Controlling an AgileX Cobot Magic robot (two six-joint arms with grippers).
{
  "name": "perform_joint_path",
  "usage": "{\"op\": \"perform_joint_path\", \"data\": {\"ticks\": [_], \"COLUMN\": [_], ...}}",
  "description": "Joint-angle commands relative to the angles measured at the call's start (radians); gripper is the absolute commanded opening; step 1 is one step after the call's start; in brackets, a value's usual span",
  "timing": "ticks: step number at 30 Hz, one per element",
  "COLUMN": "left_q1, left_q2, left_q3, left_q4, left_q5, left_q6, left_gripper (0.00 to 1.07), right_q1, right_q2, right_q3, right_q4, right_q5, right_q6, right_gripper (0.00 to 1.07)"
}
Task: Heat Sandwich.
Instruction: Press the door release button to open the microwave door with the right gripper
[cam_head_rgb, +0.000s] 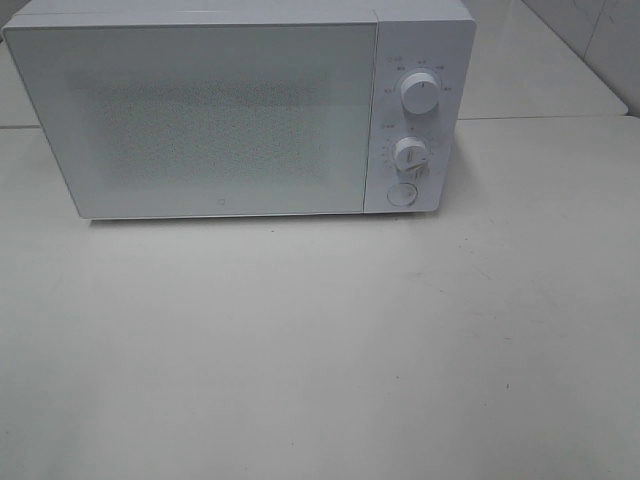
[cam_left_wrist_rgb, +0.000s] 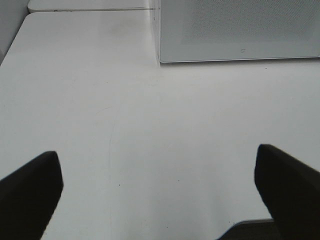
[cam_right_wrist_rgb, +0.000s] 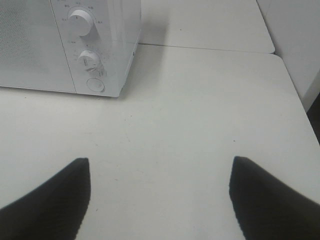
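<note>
Cannot tell where the sandwich is: seen in none of the three views. One white microwave (cam_head_rgb: 220, 120) at the back of the worktop (cam_head_rgb: 320, 350), its door (cam_head_rgb: 200, 110) closed, the pane frosted and speckled, hiding the inside. On the control panel to the right of the door: two round knobs, the upper knob (cam_head_rgb: 420, 93) directly above the lower knob (cam_head_rgb: 410, 153), and one round button (cam_head_rgb: 401, 194) beneath both. Two claws, shown only by the wrist cameras. First the left claw (cam_left_wrist_rgb: 157, 162): released, two dark fingers (cam_left_wrist_rgb: 30, 195) spread wide over bare worktop, grasping nothing, facing the door end of the microwave. Then the right claw (cam_right_wrist_rgb: 161, 167): also released, two dark fingers (cam_right_wrist_rgb: 50, 200) held apart, grasping nothing, facing the knob end. Both claws well apart from the microwave.
</note>
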Motion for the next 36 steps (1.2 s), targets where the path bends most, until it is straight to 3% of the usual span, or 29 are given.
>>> {"op": "perform_joint_path", "data": {"ticks": [1, 36], "left_q1": [0.004, 0.004], "left_q2": [-0.017, -0.017], "left_q3": [-0.001, -0.001], "left_q4": [0.000, 0.000], "left_q5": [-0.009, -0.009], "left_q6": [0.001, 0.001], "left_gripper": [0.98, 0.98], "right_q1": [-0.008, -0.008], "right_q2": [0.049, 0.804], "right_q3": [-0.006, -0.004], "right_q4": [-0.002, -0.003], "right_q5": [-0.068, -0.854], "right_q6": [0.006, 0.043], "right_gripper": [0.72, 0.72]}}
